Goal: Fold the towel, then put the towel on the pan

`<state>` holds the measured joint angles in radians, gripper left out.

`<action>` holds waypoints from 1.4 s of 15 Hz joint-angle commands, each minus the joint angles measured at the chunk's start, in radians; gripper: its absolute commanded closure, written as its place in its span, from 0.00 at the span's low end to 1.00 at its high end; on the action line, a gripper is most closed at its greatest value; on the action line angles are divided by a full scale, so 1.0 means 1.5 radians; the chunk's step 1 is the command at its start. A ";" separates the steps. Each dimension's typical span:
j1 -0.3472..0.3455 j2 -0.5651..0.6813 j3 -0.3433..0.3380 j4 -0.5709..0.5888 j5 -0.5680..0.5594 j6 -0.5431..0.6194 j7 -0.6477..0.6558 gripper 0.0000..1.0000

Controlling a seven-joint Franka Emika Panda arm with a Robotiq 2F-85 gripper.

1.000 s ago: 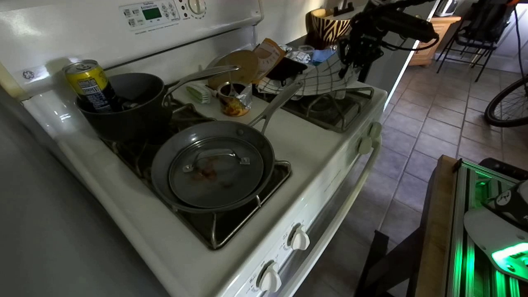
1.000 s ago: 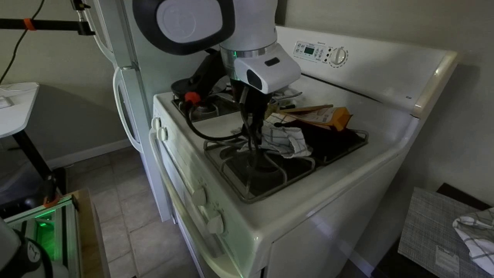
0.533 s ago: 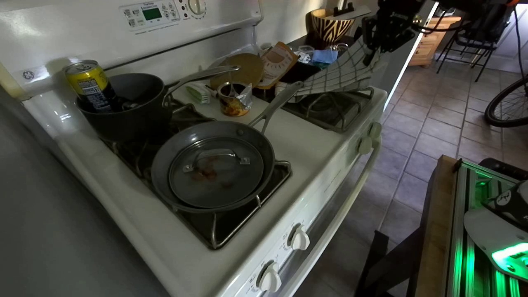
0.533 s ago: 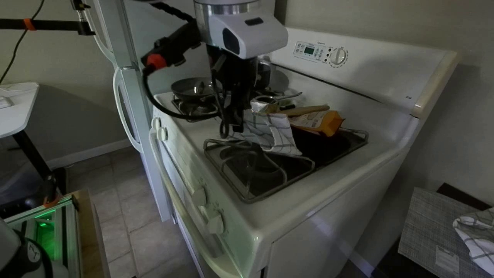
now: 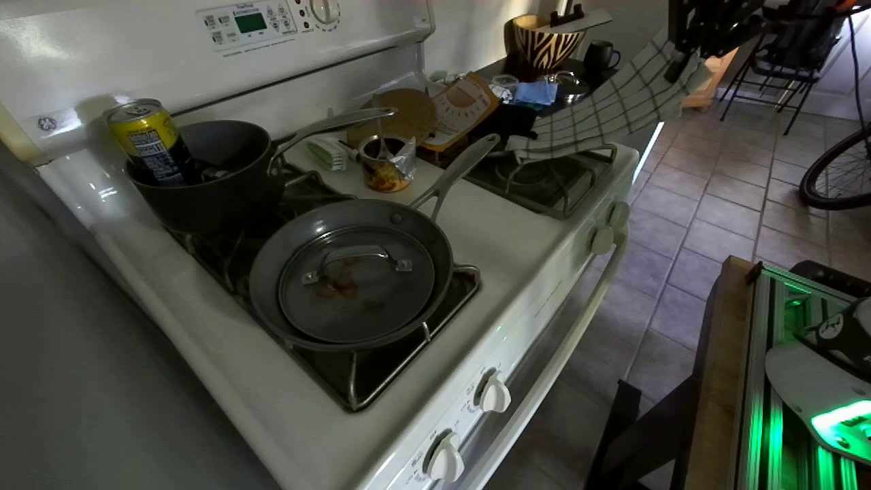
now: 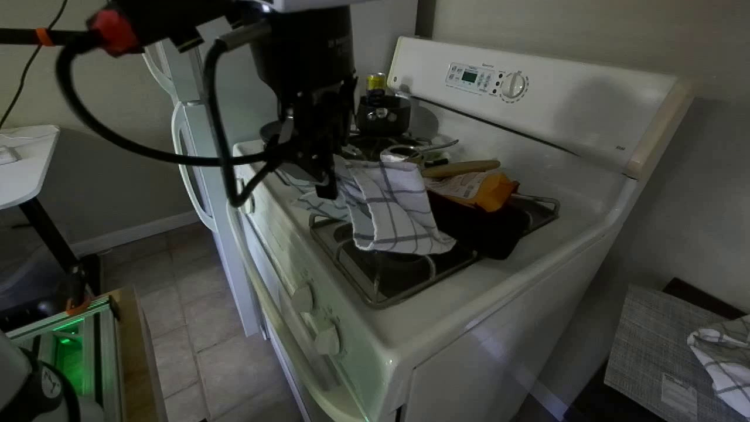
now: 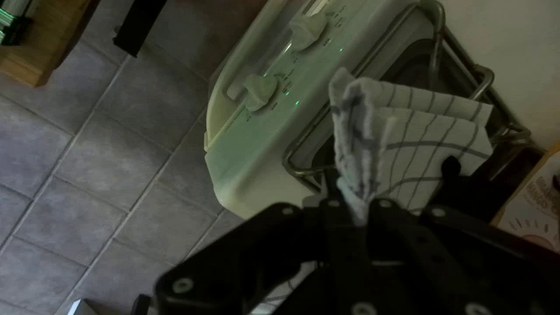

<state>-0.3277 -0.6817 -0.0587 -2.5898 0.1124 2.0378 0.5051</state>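
Towel [image 5: 609, 105] pinched between my narrowed jaws, above the stove [image 5: 503, 207]
In an exterior view, it slopes down from my gripper [image 5: 682, 62], while the pan [image 5: 265, 279] sits on the stove with a lid [image 5: 354, 313] inside. In an exterior view, its folds hang over a burner grate [image 6: 432, 269]. In the wrist view, a bunched edge juts beyond my jaws.

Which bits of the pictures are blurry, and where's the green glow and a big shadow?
In the wrist view, the black metal gripper looks dark and soft; in an exterior view, the bright green light at lower right washes out almost white; in an exterior view, a soft rounded shadow lies on the white stove back panel.
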 commanded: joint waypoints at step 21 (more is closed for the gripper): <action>0.094 0.072 0.010 0.345 0.131 0.015 0.010 0.98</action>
<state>-0.1983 -0.5776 -0.0294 -2.0441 0.2883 2.0520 0.5242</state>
